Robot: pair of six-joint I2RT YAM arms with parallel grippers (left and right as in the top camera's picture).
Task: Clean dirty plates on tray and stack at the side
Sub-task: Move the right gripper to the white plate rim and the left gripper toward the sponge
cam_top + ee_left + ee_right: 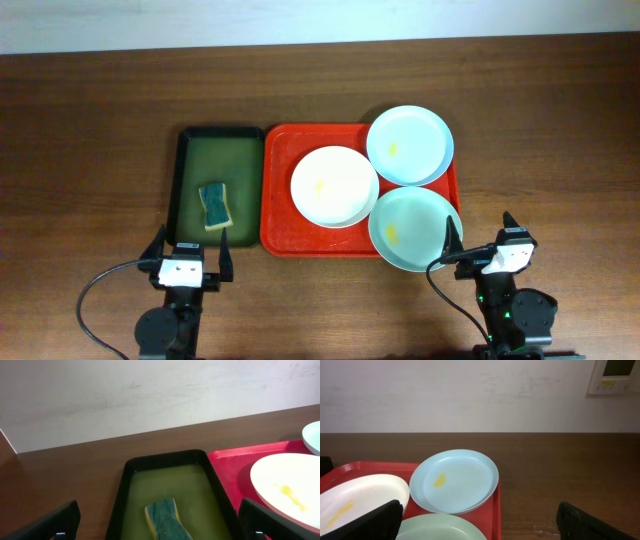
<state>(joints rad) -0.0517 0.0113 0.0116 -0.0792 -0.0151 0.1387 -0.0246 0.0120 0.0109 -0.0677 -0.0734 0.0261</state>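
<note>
A red tray (282,215) lies mid-table with three plates on it. A white plate (334,186) with a yellow smear sits at its centre. A pale blue plate (409,145) with a yellow smear is at the far right, and a pale green plate (414,228) with a smear overhangs the near right corner. My left gripper (191,260) is open and empty at the near edge of the green tray. My right gripper (482,240) is open and empty just right of the pale green plate. The right wrist view shows the blue plate (454,480), white plate (355,500) and green plate (442,528).
A dark green tray (192,168) stands left of the red tray and holds a blue-and-yellow sponge (214,205). The sponge also shows in the left wrist view (165,519). A light wall runs behind the table's far edge. Black cables trail from both arm bases.
</note>
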